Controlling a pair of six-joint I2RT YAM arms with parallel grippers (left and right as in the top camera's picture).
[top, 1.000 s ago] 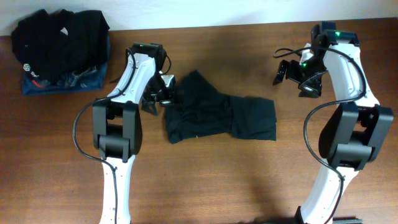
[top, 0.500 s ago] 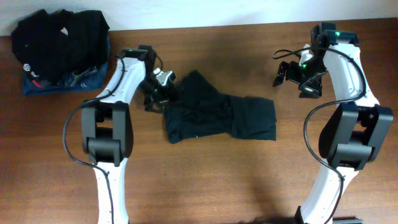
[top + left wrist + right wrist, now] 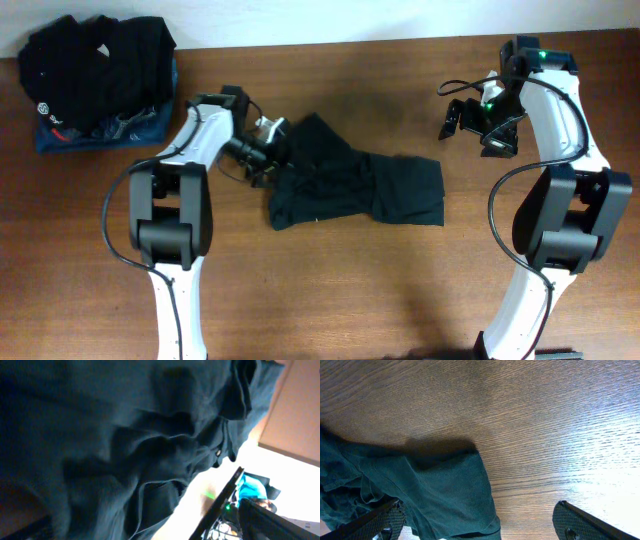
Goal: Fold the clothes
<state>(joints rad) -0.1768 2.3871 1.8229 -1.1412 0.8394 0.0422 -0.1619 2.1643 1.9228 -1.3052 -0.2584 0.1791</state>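
**Limp black shirt mid-table, both sets of fingers wide, nothing gripped**

Nearest the front edge, only bare wooden table (image 3: 320, 300) between the two arm bases.

Further in, crumpled across the middle: the black garment (image 3: 355, 188). Bunched and creased, wider left to right than deep, with a lobe poking toward the far side at its left end and a squarer, flatter right end.

Judged soft, light and limp. Likely to sag and trail when lifted, to keep no shape, and to slide over the wood rather than snag. Not fragile.

Best taken by pinching a single layer at an edge or corner. Not the heaped middle, for fear of lifting several layers at once. Cleanest holds, by the look: the squarer right-hand edge shown in the right wrist view and the left edge, one per arm, so as to spread the cloth flat before folding.

At the garment's far left edge: the left gripper (image 3: 268, 150), angled down at the cloth, fingers spread wide. Wrist view filled with dark folds, no clamping visible; impossible to tell whether touching.

Past the right end and apart from it: the right gripper (image 3: 470, 122), above bare wood, fingers spread wide and empty.

Farthest, in the far left corner: a black ribbed garment with round white logo (image 3: 95, 55) heaped on a blue garment (image 3: 90, 140), well apart from the work.
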